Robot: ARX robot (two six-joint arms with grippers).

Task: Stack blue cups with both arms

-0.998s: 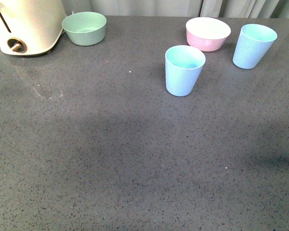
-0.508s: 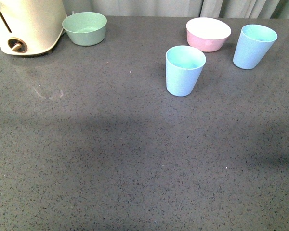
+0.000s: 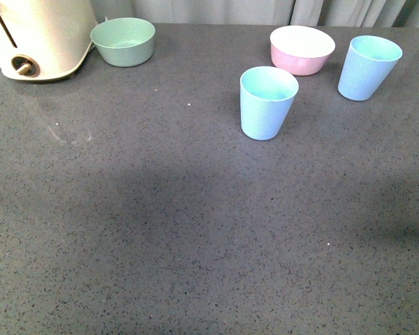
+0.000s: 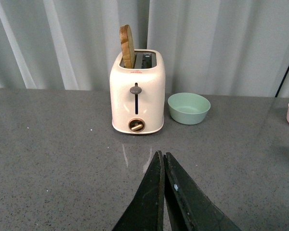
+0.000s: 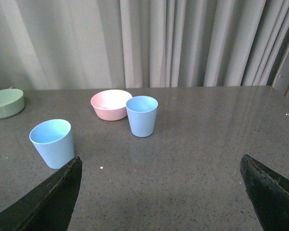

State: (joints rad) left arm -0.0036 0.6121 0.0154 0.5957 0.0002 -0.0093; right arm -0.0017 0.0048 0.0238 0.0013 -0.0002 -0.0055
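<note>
A dark grey speckled counter (image 3: pixel 195 230) runs back to pale grey curtains (image 5: pixel 183 43). In the front view, taken from the counter's middle, one blue cup (image 3: pixel 267 102) stands upright at one o'clock, mouth up and empty; the second blue cup (image 3: pixel 368 67) stands upright at two o'clock, well apart from the first. The pink bowl (image 3: pixel 302 49) sits between them, at one o'clock from the nearer cup and just beside the farther one. The green bowl (image 3: pixel 123 41) sits at eleven o'clock, next to a cream toaster (image 3: pixel 38 35); a brown slab (image 4: pixel 127 45) stands up out of one slot. The left gripper (image 4: pixel 163 159) hangs above bare counter facing the toaster, its jaws pressed together on nothing. The right gripper (image 5: pixel 160 163) faces both cups, its jaws spread wide apart and touching neither.
</note>
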